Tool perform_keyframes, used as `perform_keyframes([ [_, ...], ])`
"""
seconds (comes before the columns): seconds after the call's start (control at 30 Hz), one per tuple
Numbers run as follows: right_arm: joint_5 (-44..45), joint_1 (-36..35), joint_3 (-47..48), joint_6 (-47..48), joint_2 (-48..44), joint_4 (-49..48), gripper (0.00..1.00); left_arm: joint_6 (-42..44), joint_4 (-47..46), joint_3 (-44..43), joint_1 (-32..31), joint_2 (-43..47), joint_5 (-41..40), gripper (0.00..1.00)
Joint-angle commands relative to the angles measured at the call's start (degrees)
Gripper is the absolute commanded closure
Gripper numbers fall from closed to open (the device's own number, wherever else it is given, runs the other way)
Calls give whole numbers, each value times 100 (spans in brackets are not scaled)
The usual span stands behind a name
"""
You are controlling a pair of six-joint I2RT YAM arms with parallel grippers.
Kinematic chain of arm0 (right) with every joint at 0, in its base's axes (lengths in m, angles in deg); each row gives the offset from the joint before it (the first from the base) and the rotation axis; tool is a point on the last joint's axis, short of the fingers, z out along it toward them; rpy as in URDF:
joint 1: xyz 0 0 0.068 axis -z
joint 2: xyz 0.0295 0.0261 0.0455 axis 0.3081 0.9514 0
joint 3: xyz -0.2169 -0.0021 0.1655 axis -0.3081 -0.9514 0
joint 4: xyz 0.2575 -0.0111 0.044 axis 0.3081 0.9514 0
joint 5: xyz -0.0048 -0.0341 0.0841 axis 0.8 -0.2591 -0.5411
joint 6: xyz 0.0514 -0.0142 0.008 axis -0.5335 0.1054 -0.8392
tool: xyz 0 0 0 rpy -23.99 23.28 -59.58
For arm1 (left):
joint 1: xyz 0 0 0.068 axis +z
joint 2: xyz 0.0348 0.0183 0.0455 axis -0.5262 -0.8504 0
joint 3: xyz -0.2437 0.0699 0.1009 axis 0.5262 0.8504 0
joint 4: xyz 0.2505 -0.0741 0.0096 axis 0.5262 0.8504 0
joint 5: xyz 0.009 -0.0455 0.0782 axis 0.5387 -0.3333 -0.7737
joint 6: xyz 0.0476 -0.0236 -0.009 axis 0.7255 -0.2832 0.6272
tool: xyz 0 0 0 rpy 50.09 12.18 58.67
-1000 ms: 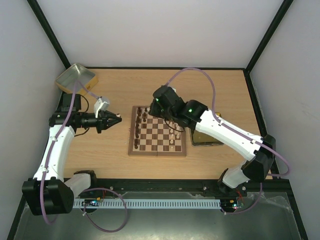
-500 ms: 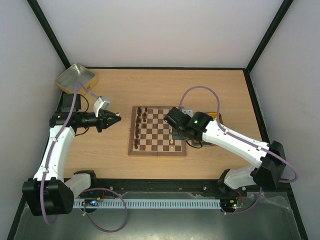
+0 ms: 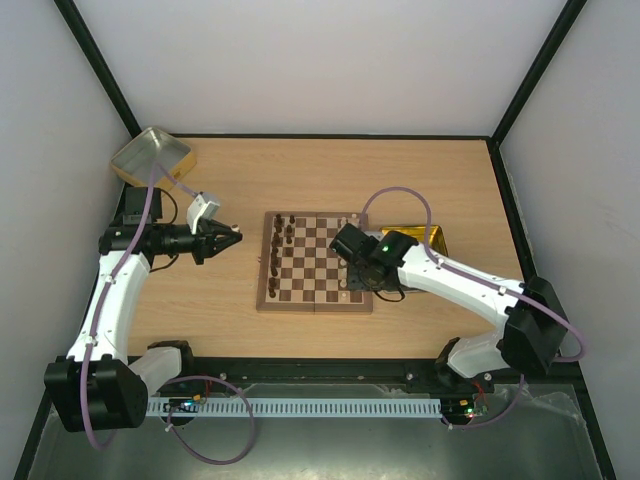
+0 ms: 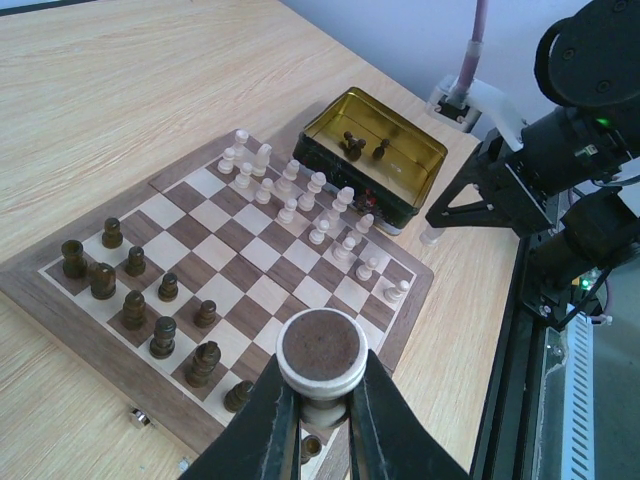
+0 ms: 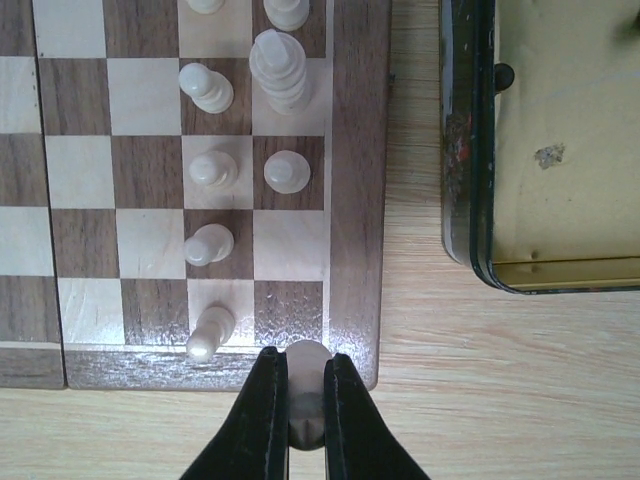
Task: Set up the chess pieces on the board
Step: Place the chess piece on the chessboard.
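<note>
The board [image 3: 268, 296] lies mid-table, dark pieces [image 3: 277, 252] along its left side and pale pieces [image 3: 346, 282] along its right. My left gripper [image 3: 237, 238] hovers left of the board, shut on a pale piece; in the left wrist view its brown felt base [image 4: 320, 348] faces the camera between the fingers [image 4: 262, 420]. My right gripper [image 5: 298, 358] is shut on another pale piece [image 5: 307, 398] over the board's near rim [image 5: 350, 300], by the right corner. The corner squares ahead of it are bare.
A gold tray [image 5: 478, 200] sits right of the board, with two dark pieces [image 4: 365, 147] inside it in the left wrist view. Another gold tin [image 3: 152, 156] stands at the back left corner. Black frame rails border the table.
My right arm has swung from the board's far side to its near right corner. The left arm has not moved.
</note>
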Motion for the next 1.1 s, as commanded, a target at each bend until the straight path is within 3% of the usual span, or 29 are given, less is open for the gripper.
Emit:
perform_keyframes([
  [0.0, -42, 159, -177, 151, 104, -321, 98, 37, 35, 67, 6, 78, 65, 98],
  [1.07, -196, 459, -493, 526, 865, -1250, 98, 54, 42, 71, -12, -14, 91, 98],
])
